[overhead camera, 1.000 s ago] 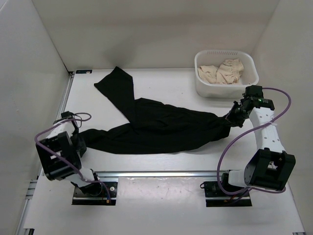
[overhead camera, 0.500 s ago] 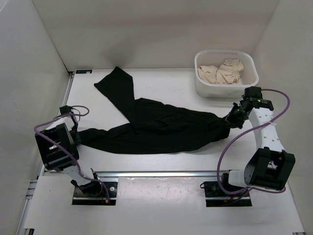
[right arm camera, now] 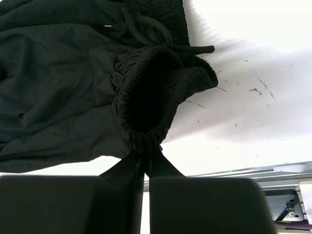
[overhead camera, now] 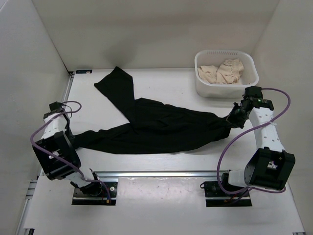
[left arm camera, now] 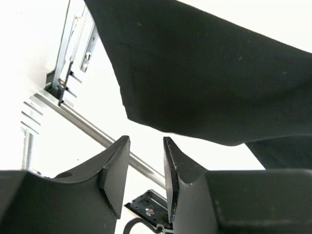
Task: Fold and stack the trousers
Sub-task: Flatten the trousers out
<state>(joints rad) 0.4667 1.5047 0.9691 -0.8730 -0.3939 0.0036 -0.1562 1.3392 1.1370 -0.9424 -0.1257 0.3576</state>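
Left gripper: the left gripper [left arm camera: 146, 142] has its fingers a narrow gap apart with nothing between them. It hangs above the near left corner of the surface [overhead camera: 171, 83], with the hem of a trouser leg just past the fingertips and not touching them.
Left arm, change: a second ago the arm was low beside the end of the nearer leg. Since then its wrist has swung back and up toward the left edge, and the purple cable [overhead camera: 68, 104] has gone with it.
Right gripper: the right gripper [right arm camera: 146, 157] is closed tight on the gathered waistband [right arm camera: 146, 92], pinching its lower fold. The black drawstring [right arm camera: 146, 31] lies looped just beyond.
Right arm, change: it holds the same spot and the same grip as a second ago.
Trousers: the trousers [overhead camera: 156, 127] lie spread across the middle of the surface. The waist is at the right, one leg runs left along the near side, and the other angles off to the far left. They lie much as before.
Rail: a metal rail [overhead camera: 156, 173] runs along the near edge, in front of the trousers.
Basket: a white basket [overhead camera: 200, 84] stands at the far right, near the right arm and apart from the trousers. Beige cloths [overhead camera: 225, 71] are inside it.
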